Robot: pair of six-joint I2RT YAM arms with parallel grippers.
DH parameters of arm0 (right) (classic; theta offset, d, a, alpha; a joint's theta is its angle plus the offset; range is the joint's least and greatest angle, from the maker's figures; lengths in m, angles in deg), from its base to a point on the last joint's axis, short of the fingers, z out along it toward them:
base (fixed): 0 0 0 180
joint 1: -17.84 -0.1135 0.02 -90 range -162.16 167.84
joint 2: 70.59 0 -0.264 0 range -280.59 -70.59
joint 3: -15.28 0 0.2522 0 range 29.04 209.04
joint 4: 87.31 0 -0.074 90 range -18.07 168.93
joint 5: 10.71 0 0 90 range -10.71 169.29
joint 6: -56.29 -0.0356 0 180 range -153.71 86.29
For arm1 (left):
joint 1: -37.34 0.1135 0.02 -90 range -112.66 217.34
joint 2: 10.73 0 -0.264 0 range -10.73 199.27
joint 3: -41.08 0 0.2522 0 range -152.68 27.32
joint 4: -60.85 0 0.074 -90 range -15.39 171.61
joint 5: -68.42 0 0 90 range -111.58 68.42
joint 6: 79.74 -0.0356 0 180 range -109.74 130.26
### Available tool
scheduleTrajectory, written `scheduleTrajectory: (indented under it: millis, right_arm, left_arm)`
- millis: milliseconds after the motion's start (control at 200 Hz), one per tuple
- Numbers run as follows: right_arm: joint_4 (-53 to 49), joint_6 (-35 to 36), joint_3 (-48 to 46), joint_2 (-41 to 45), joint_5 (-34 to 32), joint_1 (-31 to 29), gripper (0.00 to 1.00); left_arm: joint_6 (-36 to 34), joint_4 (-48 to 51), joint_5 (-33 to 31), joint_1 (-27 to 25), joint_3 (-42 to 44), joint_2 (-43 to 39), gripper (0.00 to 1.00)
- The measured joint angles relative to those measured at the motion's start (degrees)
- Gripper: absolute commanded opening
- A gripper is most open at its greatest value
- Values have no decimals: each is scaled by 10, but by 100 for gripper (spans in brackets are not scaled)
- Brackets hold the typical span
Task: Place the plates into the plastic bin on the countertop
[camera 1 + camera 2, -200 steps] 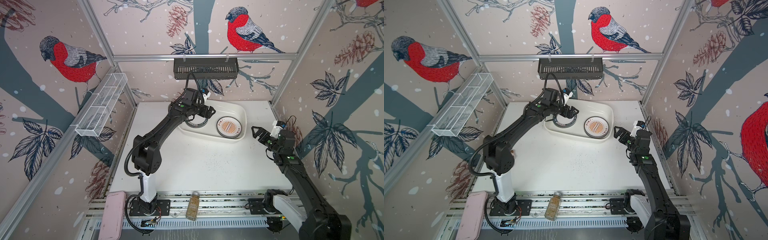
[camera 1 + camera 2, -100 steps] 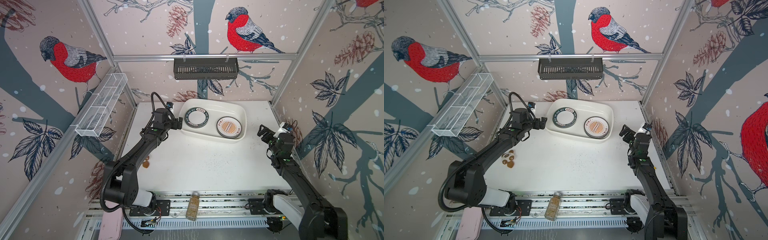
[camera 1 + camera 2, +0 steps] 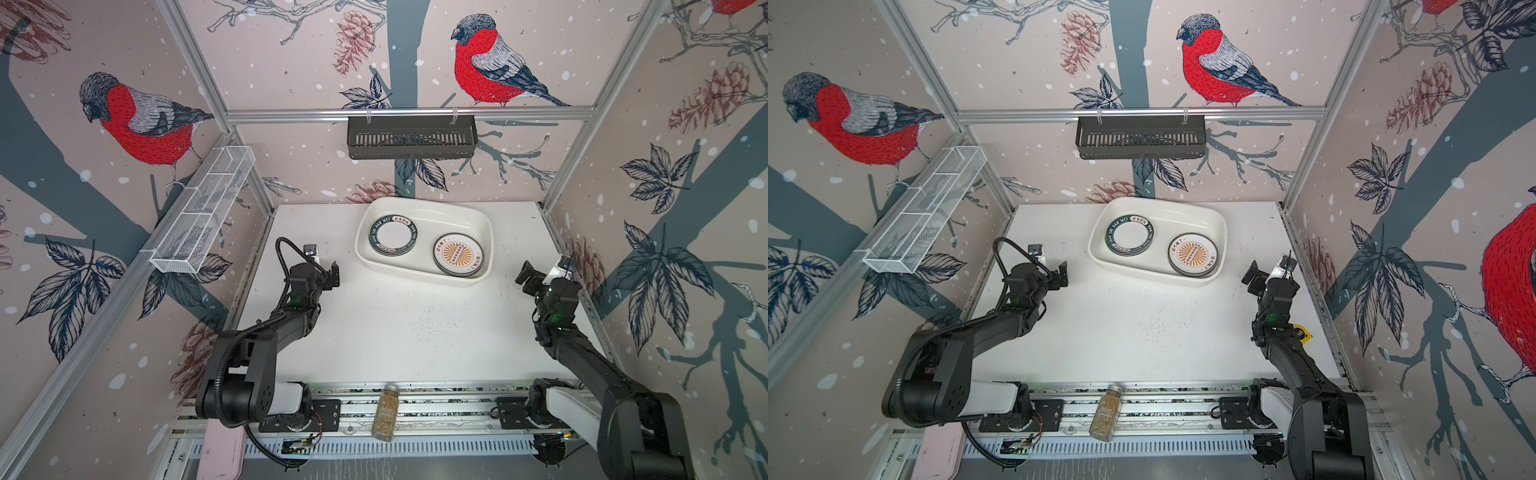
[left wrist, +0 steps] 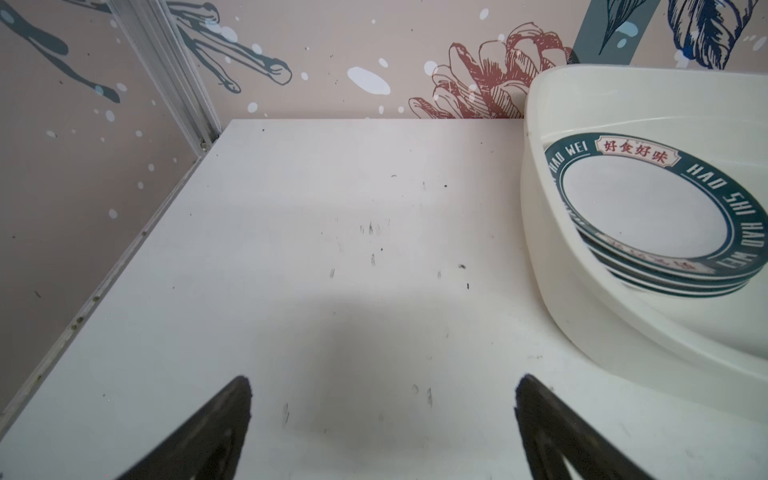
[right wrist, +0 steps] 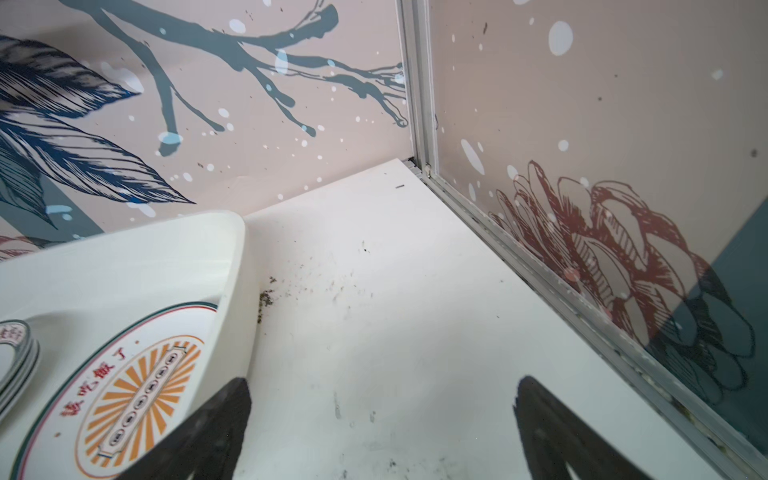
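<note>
The bin [image 3: 399, 266] sits at the far edge of the countertop [image 3: 395, 324]. The green-rimmed plates [image 3: 392, 235] are stacked in its left half and the sunburst plates [image 3: 457, 254] in its right. The left gripper [image 4: 383, 379] and right gripper [image 5: 384, 381] hang near the left and right edges, wide open and empty.

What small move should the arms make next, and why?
Probably just retreat to rest: the left gripper and right gripper are open and empty, the green-rimmed stack and sunburst stack sit inside the plastic bin, and no plate shows on the countertop.
</note>
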Motion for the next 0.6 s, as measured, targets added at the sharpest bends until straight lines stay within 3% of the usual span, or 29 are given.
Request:
scheduleTrajectory:
  millis: [215,430,600]
  right_arm:
    - [114,22,-68,-26,-28,3,100]
    - [261,21,-105,-109,-25,-1,100]
    - [344,38,-120,-132,-20,-14,100]
  left_arm:
    - [0,-85,1,16,42,-41,98]
    - [0,-148,11,44,123,-87,98]
    - [0,-248,17,53,188,-58,99]
